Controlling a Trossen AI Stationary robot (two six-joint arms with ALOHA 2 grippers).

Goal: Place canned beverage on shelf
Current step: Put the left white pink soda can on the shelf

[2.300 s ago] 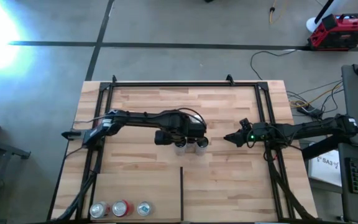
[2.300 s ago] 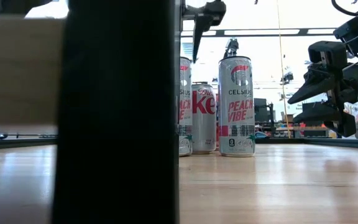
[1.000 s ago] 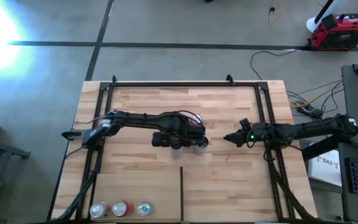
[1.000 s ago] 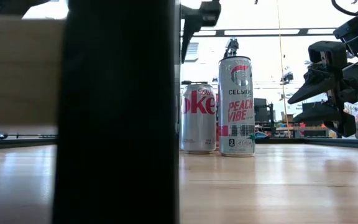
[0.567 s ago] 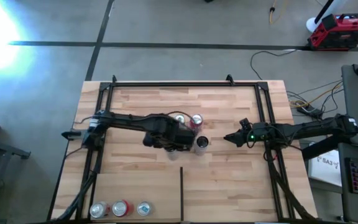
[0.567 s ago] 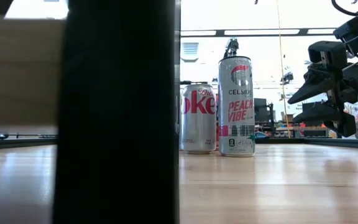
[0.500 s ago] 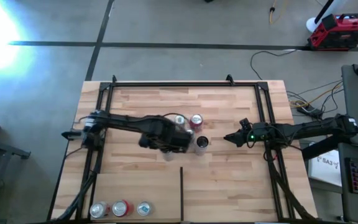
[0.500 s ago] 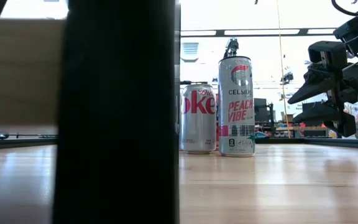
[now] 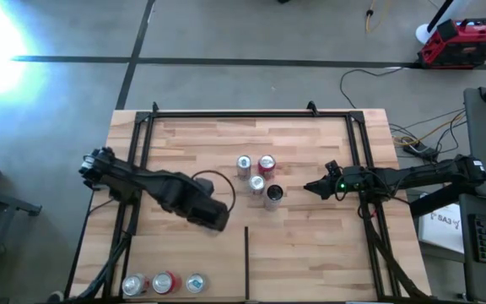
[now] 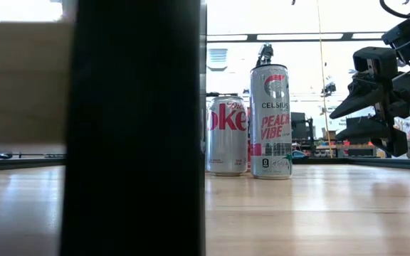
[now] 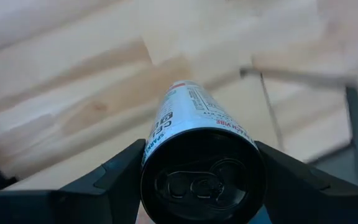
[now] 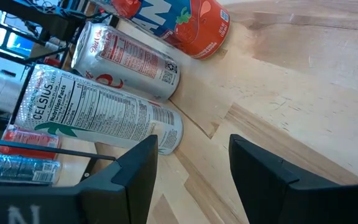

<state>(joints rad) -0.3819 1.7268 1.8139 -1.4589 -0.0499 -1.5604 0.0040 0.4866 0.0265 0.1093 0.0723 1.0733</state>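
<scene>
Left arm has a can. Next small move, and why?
Probably carry the left hand toward the bare board between the three-can row and the divider, then lower it. Its fingers clamp a can, and that gap on the shelf looks free. The right hand waits open beside the middle cans.

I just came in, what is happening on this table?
The left gripper is shut on a silver Celsius can and holds it over the wooden shelf, to the left of four cans standing together near the middle. The right gripper waits open at the right of that group. Three more cans stand at one corner.
</scene>
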